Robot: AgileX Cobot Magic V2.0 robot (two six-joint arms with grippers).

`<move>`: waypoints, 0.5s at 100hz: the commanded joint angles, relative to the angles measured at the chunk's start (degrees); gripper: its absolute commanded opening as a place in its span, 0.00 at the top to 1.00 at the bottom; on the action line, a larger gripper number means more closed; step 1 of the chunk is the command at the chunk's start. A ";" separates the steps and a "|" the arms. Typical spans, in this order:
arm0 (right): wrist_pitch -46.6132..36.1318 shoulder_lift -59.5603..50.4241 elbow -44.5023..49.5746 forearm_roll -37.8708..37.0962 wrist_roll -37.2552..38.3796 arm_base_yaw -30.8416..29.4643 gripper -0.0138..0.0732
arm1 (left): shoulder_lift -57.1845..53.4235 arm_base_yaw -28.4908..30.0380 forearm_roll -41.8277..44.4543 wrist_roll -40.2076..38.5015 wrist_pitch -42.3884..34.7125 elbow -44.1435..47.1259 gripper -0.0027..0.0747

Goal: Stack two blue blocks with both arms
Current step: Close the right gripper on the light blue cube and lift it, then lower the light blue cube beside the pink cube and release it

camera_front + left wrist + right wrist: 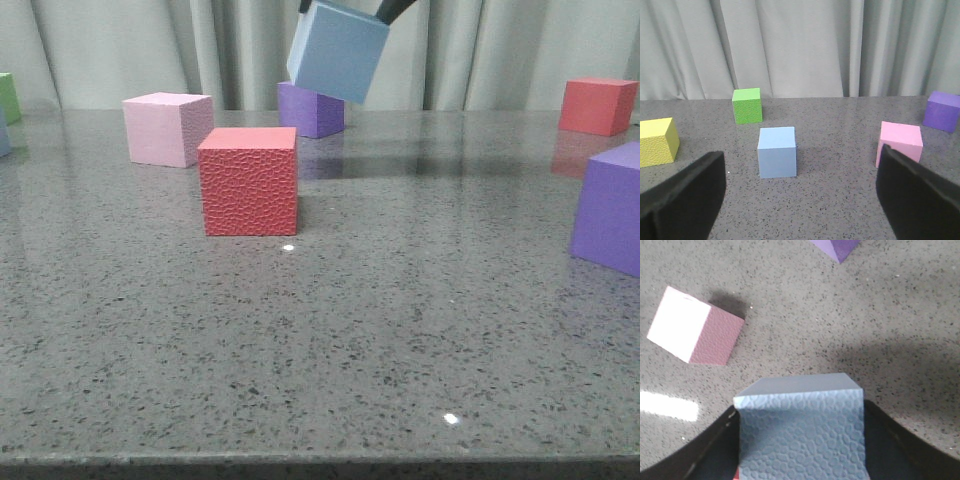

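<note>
One pale blue block (337, 50) hangs tilted high above the table, behind the red textured cube (248, 180). My right gripper (350, 8) is shut on it, and only its black finger ends show at the top edge. In the right wrist view the block (801, 430) fills the gap between the two fingers of that gripper (800, 440). The second blue block (777, 152) stands on the table in the left wrist view, ahead of my left gripper (800, 200). That gripper is open and empty, with its fingers (685, 200) well apart. It is out of the front view.
A pink cube (167, 128) and a purple cube (312, 110) stand behind the red textured cube. Another red cube (598, 105) and a purple cube (610, 208) are at the right. Green (747, 105), yellow (658, 142), pink (900, 142) and purple (941, 111) cubes surround the resting blue block.
</note>
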 commanded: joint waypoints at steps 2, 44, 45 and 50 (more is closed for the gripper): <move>-4.15 -2.99 -1.96 -1.62 2.36 0.73 0.36 | 0.49 0.20 -0.72 -0.37 -4.48 -2.12 0.19; -4.02 2.20 -5.91 -1.34 6.77 1.57 0.36 | 0.49 0.20 -0.76 -0.37 -5.10 -2.12 0.19; -4.02 2.28 -6.01 -1.47 6.77 1.65 0.36 | 0.49 0.20 -0.76 -0.37 -5.10 -2.12 0.19; -4.16 2.87 -6.76 -1.61 7.04 1.74 0.36 | 0.49 0.20 -0.76 -0.37 -5.53 -2.12 0.19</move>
